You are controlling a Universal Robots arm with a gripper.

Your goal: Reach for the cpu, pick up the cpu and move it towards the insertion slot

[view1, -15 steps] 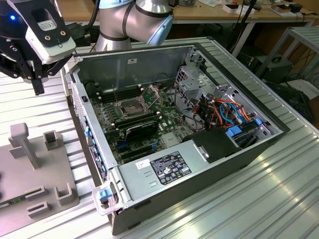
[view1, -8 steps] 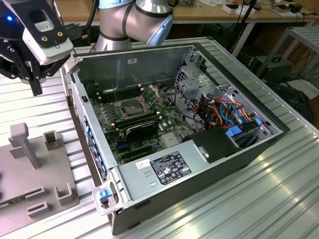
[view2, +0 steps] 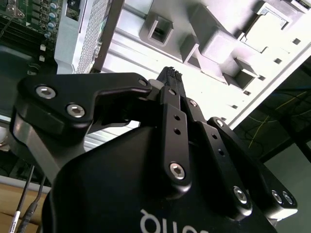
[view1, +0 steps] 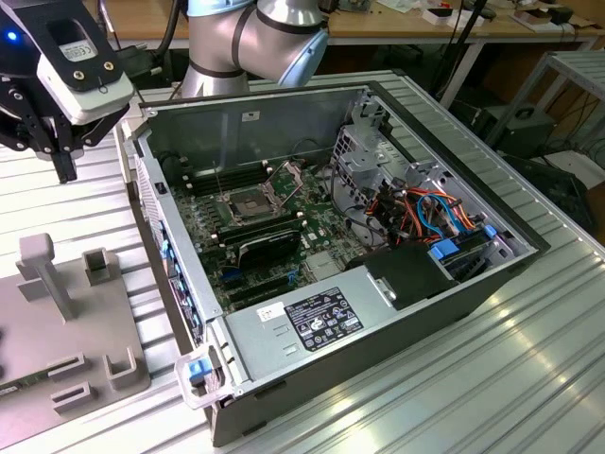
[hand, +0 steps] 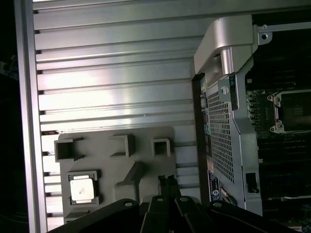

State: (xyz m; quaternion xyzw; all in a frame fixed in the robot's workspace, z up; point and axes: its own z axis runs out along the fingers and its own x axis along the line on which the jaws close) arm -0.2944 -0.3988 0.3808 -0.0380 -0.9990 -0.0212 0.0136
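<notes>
The cpu (hand: 81,189), a small pale silvery square chip, lies flat in a grey nest on the grey fixture plate (hand: 146,167). In both wrist views my gripper (hand: 168,182) hovers well above that plate, off to one side of the chip, with its black fingertips (view2: 170,74) pressed together and nothing between them. In the exterior view the gripper (view1: 64,168) hangs high at the left, outside the open computer case. The insertion slot (view1: 248,203) is the metal-framed square socket with a dark centre on the motherboard, also visible in the first wrist view (hand: 294,110).
The open computer case (view1: 378,312) lies on the ribbed aluminium table (view1: 492,378), its side wall (hand: 226,126) rising between plate and motherboard. Upright grey blocks (view1: 43,270) stand on the fixture plate. Cables and a drive cage (view1: 378,161) crowd the case's right side.
</notes>
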